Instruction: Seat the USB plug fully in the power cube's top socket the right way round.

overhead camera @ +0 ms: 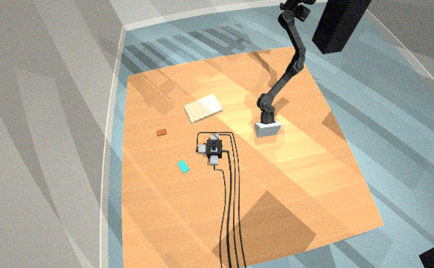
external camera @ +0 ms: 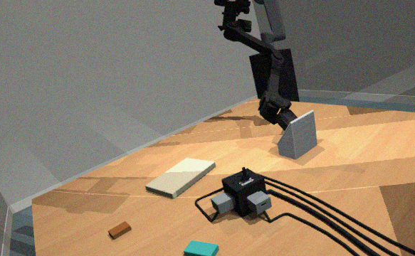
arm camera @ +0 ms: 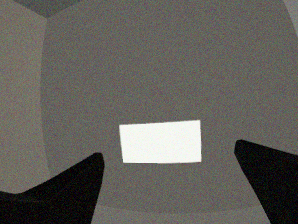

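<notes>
Standing upright in the black power cube (external camera: pixel 243 191), the small dark USB plug (external camera: pixel 244 175) shows best from outside; overhead, the wide-open empty black gripper (overhead camera: pixel 295 5) sits at one o'clock.

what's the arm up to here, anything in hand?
Nothing in hand. The arm is raised high above its base, far from the work, and the gripper is open and empty, with the wrist view showing only wall or ceiling and a bright rectangle. The power cube sits on the table with cables running off it, and the USB plug stands in its top socket with nothing touching it. A beige pad, a brown block and a teal block lie nearby.
</notes>
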Controlling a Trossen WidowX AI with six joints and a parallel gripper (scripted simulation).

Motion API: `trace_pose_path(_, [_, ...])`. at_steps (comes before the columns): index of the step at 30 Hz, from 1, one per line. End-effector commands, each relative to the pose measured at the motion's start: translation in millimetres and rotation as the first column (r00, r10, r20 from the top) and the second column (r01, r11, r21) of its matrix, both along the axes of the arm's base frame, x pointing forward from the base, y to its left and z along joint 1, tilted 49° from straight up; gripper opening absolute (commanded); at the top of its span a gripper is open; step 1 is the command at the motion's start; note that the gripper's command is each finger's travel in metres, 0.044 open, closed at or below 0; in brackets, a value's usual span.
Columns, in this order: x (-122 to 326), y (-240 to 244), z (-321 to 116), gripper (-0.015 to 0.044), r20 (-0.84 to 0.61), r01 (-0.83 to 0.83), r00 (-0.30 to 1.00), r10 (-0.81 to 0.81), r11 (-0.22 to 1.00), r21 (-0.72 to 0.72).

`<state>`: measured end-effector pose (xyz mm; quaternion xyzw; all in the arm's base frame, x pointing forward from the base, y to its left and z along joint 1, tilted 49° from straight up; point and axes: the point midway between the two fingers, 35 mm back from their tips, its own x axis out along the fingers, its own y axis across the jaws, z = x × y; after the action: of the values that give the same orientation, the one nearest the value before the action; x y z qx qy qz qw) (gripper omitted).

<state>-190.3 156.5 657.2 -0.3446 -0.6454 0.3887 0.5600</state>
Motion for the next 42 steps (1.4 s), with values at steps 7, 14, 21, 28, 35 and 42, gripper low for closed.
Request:
trace_pose_path(7, [194,-47,60,0.044,-0.432,-0.006,0.894,0.123,0.965,0.262])
trace_pose_path(14, [325,-42,44,0.044,-0.688,0.027,0.69,0.225,0.942,0.335])
trace_pose_path(21, [460,-33,-9,0.044,-0.872,0.238,0.435,0.224,0.905,0.351])
trace_pose_path(28, [574,-5,-113,0.044,-0.99,0.442,0.097,0.105,0.886,0.138])
trace_pose_path(35, [648,18,-254,0.044,-0.953,0.531,-0.286,-0.096,0.812,-0.241])
trace_pose_path(42, [666,24,-413,0.044,-0.688,0.398,-0.635,-0.352,0.614,-0.682])
